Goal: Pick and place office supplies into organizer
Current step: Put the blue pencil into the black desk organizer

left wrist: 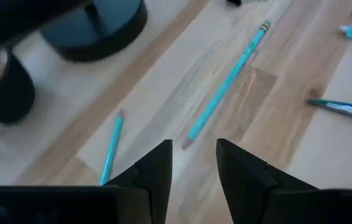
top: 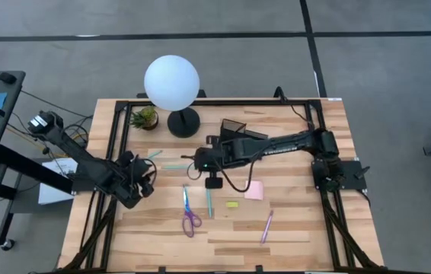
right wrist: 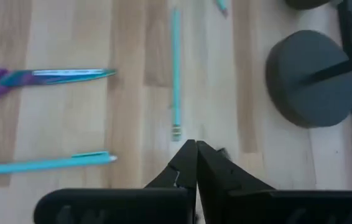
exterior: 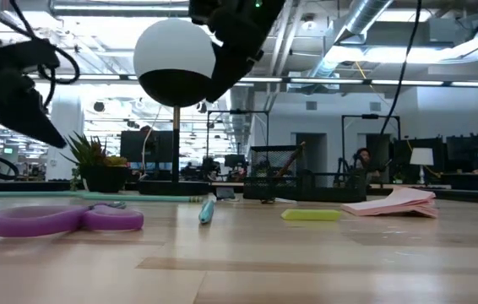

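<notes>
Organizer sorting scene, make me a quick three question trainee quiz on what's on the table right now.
1. True or false: the purple-handled scissors are inside the organizer.
2. Which arm's jaws are shut: left gripper or right gripper?
3. Which lies nearest the pink sticky pad? A) yellow piece B) potted plant C) globe lamp

Key: 1 false, they lie on the table. 2 right gripper. 3 A.
</notes>
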Controlling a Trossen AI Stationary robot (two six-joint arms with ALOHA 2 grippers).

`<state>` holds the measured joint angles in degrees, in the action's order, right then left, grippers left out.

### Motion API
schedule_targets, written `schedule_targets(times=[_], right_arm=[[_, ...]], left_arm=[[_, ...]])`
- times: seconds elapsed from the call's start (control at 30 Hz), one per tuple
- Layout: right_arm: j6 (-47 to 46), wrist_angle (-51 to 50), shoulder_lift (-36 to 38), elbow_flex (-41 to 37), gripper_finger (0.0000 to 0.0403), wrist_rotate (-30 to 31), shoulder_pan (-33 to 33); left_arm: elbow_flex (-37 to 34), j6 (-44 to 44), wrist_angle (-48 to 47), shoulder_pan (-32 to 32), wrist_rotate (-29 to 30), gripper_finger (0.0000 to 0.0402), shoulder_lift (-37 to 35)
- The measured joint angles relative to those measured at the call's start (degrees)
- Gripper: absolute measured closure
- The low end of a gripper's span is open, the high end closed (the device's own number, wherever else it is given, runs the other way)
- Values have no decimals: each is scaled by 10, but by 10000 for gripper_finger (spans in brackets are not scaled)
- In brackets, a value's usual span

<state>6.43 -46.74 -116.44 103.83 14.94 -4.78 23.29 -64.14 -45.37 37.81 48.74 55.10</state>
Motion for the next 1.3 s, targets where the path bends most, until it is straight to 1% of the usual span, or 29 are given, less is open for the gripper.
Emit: schedule_targets(times=[0.1,0.17,0.27,0.33,0.4,0.47,0.53,0.6,0.67,0.77,0.87,1.03,1.13,1.23,1.3], right_arm=[[1,1,19,0,402,2,7],[1,3,34,0,402,2,13],[2,17,51,1,402,1,21],[2,25,60,1,403,1,24],[11,33,65,1,403,1,24],[22,32,66,1,403,1,24],[26,31,66,1,403,-1,21],[26,31,66,1,403,-1,18],[26,31,66,1,403,0,17],[26,31,66,1,403,0,19],[26,31,66,1,403,1,19],[26,31,66,1,403,1,19],[26,31,65,1,403,1,19],[23,31,65,1,403,1,19],[16,31,65,1,403,1,19]], left_arm=[[-37,41,91,-15,14,281,-2],[-63,91,177,-32,2,281,-4],[-109,195,340,-71,-34,281,-4],[-143,268,453,-109,-71,281,-4],[-173,343,545,-152,-111,281,-4],[-197,434,622,-199,-152,281,-4],[-206,518,672,-242,-220,281,-4],[-205,575,696,-287,-283,281,-4],[-203,616,696,-336,-326,281,-4],[-203,637,685,-406,-398,278,-3],[-206,662,678,-455,-470,270,-3],[-209,689,687,-494,-530,258,-3],[-209,693,691,-498,-544,258,10],[-209,700,710,-498,-551,259,40],[-209,700,739,-498,-562,259,71]])
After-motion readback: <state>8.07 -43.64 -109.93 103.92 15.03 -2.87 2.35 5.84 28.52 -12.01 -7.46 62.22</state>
